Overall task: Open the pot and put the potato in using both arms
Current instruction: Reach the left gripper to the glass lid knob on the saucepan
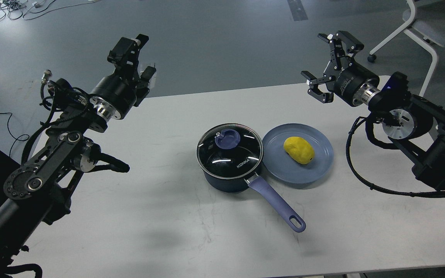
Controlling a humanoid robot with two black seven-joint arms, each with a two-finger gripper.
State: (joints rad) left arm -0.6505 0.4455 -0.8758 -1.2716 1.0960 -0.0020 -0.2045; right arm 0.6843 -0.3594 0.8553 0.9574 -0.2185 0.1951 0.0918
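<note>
Table (pixel 129 216) edge and chair (pixel 419 34) cut off by frame.

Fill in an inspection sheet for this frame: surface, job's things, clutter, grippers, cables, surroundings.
Surface: white table, faintly scuffed.
Job's things: pot mid-table, glass lid on it, handle pointing toward the robot and to the right. potato lies on the blue-grey plate, which sits right beside the pot on its right side.
Clutter: nothing seen.
Grippers: left gripper raised over the far left table edge, holding nothing, fingers hard to tell apart. right gripper raised at far right, open, holding nothing.
Cables: black cables loop along both arms; loose leads on the floor at far left.
Surroundings: grey floor, white chair at far right.
</note>
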